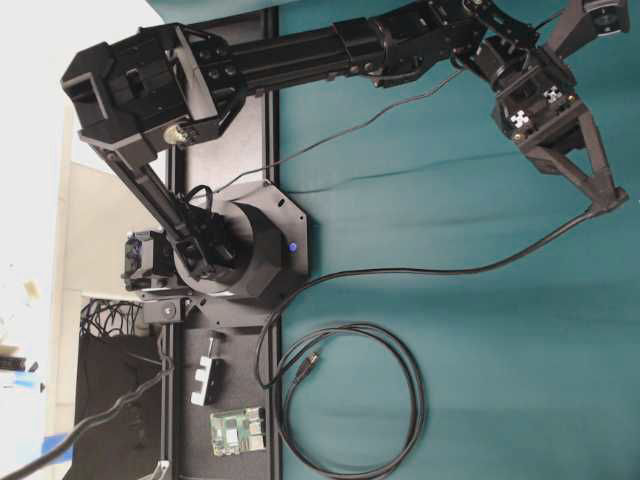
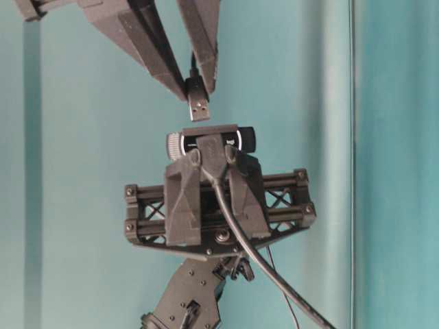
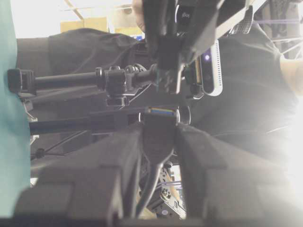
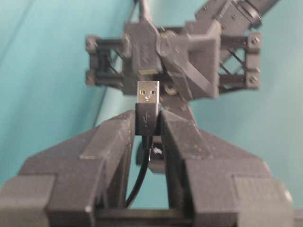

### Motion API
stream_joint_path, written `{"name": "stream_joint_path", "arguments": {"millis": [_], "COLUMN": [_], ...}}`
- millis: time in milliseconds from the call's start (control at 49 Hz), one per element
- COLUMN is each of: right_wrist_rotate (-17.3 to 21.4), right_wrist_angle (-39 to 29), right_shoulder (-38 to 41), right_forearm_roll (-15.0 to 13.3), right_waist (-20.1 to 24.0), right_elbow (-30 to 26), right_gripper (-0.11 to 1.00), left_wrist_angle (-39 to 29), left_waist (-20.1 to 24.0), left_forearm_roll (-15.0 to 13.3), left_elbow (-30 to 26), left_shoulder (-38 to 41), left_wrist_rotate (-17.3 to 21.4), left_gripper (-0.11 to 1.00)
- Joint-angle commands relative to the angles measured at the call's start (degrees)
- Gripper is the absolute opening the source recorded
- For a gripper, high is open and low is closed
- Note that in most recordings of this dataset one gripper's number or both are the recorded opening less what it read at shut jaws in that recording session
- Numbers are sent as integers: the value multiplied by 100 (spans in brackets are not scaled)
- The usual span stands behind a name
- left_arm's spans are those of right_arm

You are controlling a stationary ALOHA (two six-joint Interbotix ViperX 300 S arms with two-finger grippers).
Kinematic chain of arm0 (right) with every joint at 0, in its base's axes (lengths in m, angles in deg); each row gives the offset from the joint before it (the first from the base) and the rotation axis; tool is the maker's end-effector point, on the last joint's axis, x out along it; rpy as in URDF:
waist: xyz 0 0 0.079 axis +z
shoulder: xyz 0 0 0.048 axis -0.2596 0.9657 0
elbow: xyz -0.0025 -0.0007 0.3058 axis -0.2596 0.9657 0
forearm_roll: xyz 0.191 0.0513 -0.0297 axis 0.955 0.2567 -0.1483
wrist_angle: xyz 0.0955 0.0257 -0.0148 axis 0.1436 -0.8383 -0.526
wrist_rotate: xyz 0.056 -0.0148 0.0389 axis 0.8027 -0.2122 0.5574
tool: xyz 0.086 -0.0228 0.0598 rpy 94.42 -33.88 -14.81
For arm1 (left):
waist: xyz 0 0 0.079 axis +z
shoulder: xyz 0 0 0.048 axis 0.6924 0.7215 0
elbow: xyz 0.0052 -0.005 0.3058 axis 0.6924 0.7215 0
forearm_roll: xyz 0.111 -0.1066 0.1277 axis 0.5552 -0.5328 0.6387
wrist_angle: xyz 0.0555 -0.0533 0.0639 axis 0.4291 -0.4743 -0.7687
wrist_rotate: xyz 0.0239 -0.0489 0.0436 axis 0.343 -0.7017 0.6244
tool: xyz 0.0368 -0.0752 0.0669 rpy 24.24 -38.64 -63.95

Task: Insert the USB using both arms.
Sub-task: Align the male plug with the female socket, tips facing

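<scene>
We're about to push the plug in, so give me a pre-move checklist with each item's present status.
1. USB plug clamped in right gripper: ok.
2. Socket end clamped in left gripper: ok.
3. Plug tip apart from the socket, gap visible: ok.
4. Plug facing the socket opening: roughly ok; exact alignment cannot tell.
5. Plug face matches the socket's orientation: cannot tell.
6. Socket's cable hangs away from the gap: ok.

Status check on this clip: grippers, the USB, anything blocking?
Right gripper shut on USB plug. Left gripper shut on the socket end. Plug tip short of the socket, not in. Gap clear.
</scene>
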Motion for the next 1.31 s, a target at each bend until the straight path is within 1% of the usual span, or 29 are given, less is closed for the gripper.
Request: {"name": "stream_joint_path", "arguments": {"millis": [0,306,1285], "right_wrist_rotate": [18,9,-9], "right_wrist_angle": [62,202,396], "right_shoulder": [-62,-53,-53], "right_forearm_roll": [-62,-62,-70], "right_waist": [-44,-97,-97], "right_elbow": [-53,-35,-53], "right_gripper": [22,22,22], "left_wrist_angle": [0,70,97], "left_waist": [-70,-193,-132], "left_forearm_roll": [-18,-18,-18], "left_elbow": [-149,-158,-229], "left_shoulder": [-53,-18,26], "left_wrist_rotate": [-62,-44,-53], "left_gripper": [27,27,27]}}
